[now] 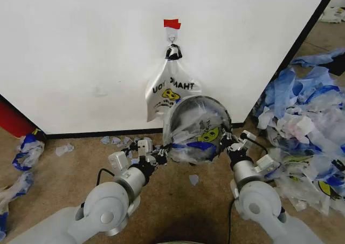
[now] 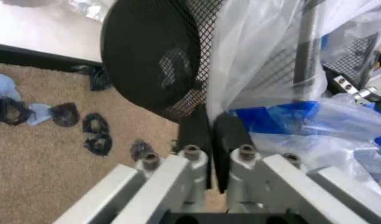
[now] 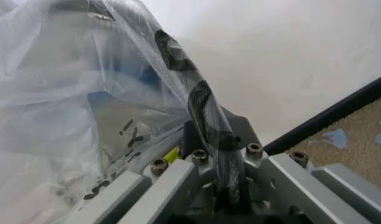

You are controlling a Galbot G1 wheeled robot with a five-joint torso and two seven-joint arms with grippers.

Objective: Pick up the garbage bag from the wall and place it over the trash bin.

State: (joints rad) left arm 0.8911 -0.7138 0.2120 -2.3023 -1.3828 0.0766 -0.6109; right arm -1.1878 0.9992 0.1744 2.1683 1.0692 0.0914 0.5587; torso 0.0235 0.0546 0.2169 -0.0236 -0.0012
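"THANK YOU", mirrored, on bag [image 1: 170,93] hanging on wall [image 1: 81,49].

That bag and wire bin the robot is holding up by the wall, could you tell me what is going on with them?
The robot holds the trash bin tipped up off the carpet in front of the wall, with the garbage bag draped over it. The left gripper is shut on the bag's blue-trimmed plastic at the bin's side; the right gripper is clamped on the bin's rim through the plastic. A second smiley bag hangs from the hook.

Bare carpet [image 1: 81,168] open at left, plastic scraps [image 1: 307,130] crowding right, wall [image 1: 81,49] ahead
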